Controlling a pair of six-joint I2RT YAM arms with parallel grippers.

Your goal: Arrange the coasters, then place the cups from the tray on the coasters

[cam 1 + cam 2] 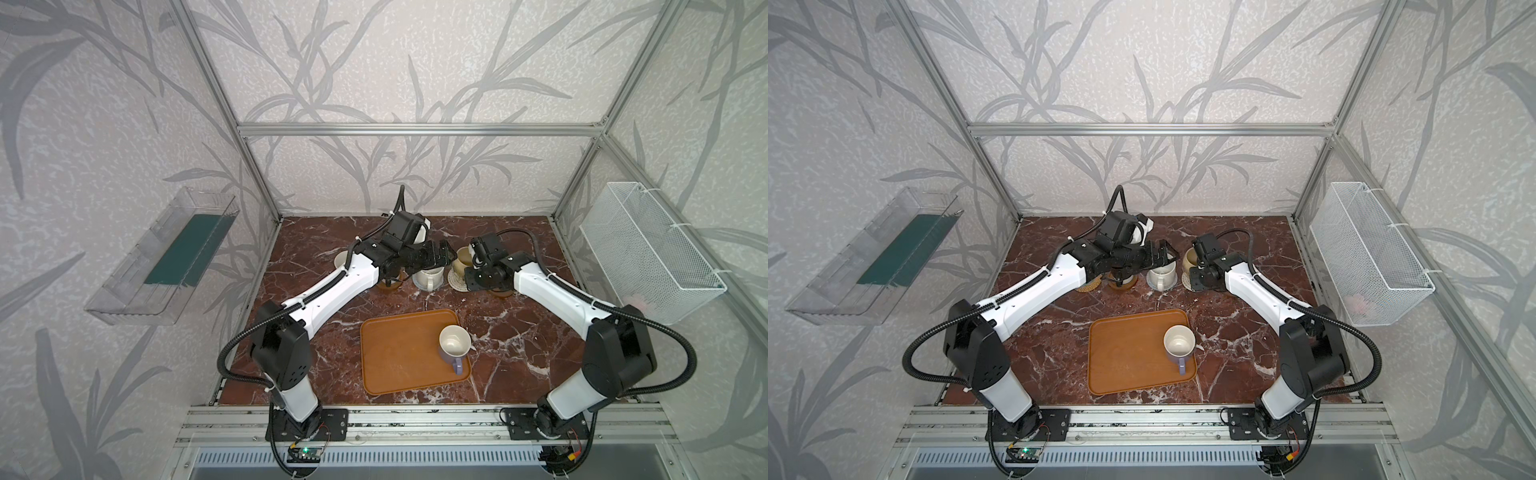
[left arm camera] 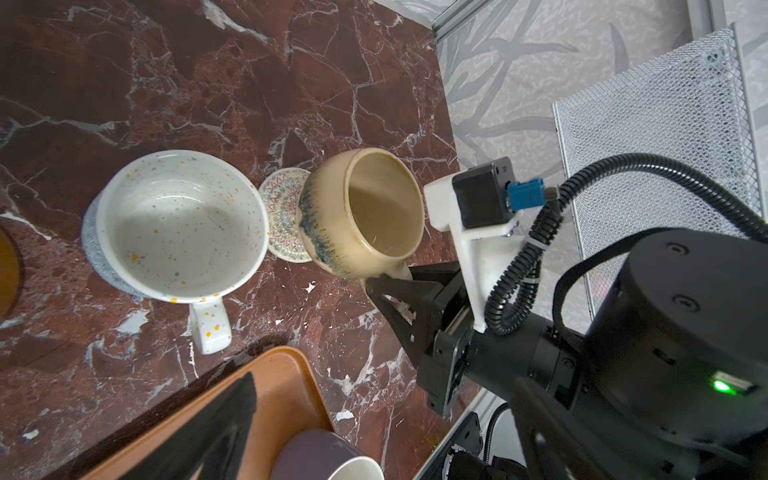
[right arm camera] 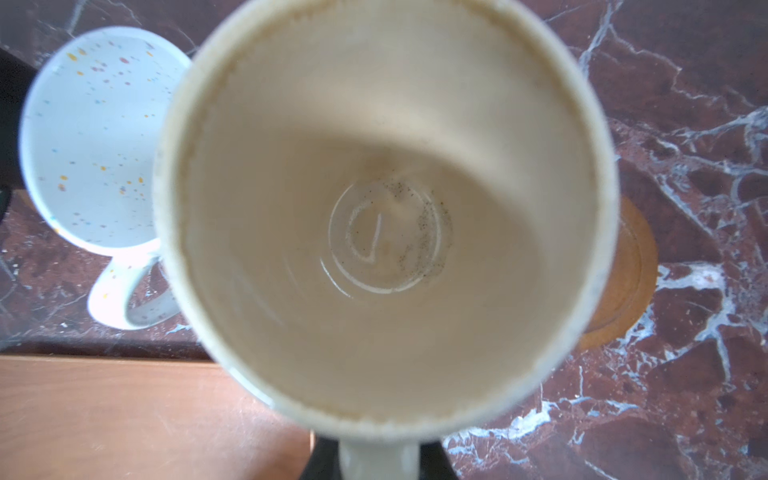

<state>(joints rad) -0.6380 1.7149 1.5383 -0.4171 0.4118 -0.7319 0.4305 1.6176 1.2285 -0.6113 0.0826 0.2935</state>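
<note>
Cream-beige mug hangs tilted over the patterned cream coaster, its handle pinched by the right gripper. Level it, centre it, lower gently, staying clear of the speckled mug just left. Left gripper hovers spread.

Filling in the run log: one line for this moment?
right gripper: shut on cream-beige mug, above cream coaster | left gripper: open | tray: lavender mug

Lavender mug upright at the orange tray's right edge, handle toward the front — speckled white mug on its grey-blue coaster, cream-beige mug tilted above the cream patterned coaster, a brown coaster bare beside it.
</note>
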